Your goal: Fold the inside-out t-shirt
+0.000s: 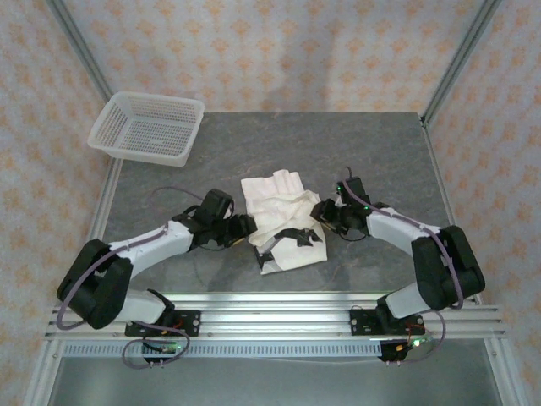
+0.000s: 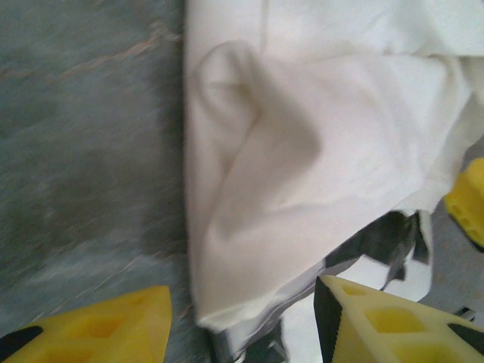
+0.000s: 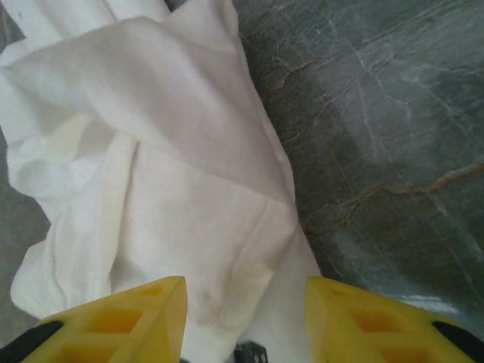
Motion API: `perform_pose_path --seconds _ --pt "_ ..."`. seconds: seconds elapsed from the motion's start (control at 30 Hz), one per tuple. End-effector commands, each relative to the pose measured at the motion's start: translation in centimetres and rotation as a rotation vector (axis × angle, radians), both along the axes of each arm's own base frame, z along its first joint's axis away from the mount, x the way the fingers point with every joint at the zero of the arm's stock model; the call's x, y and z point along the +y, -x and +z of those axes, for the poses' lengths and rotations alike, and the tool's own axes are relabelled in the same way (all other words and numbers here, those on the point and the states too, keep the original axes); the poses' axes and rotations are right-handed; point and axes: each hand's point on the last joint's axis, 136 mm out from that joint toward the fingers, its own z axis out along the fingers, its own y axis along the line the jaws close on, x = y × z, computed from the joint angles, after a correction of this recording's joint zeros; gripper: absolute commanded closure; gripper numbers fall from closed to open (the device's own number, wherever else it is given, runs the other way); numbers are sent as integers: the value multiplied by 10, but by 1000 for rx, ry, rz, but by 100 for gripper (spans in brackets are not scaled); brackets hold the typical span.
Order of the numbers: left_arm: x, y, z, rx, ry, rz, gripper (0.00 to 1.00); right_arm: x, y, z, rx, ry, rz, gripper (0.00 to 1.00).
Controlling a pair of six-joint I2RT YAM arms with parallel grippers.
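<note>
Our left gripper (image 2: 242, 302) and right gripper (image 3: 246, 291) both stand released, their yellow fingers apart. The grey, veined stone-look table (image 1: 254, 144) lies bare beyond and outside them. Between them sits the inside-out t-shirt (image 1: 270, 199), bunched, soft, cream and creased, with an edge in each jaw gap. A white mesh basket (image 1: 148, 127) stands well beyond the left gripper.

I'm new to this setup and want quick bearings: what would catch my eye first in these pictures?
A crumpled cream t-shirt lies in the middle of the grey table. The left hand and right hand flank it, both open over its edges. A white mesh basket sits at its far left corner.
</note>
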Motion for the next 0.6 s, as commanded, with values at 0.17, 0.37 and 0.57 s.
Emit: perform_pose_path --seconds 0.17,0.37,0.57 --pt "-25 -23 -6 -11 57 10 50 19 -28 25 -95 -86 5 89" --pt "-32 -27 -8 -10 76 13 61 25 -30 33 -104 -110 0 98" --pt "-36 -30 7 -26 93 13 100 24 -39 38 -109 -113 -42 100"
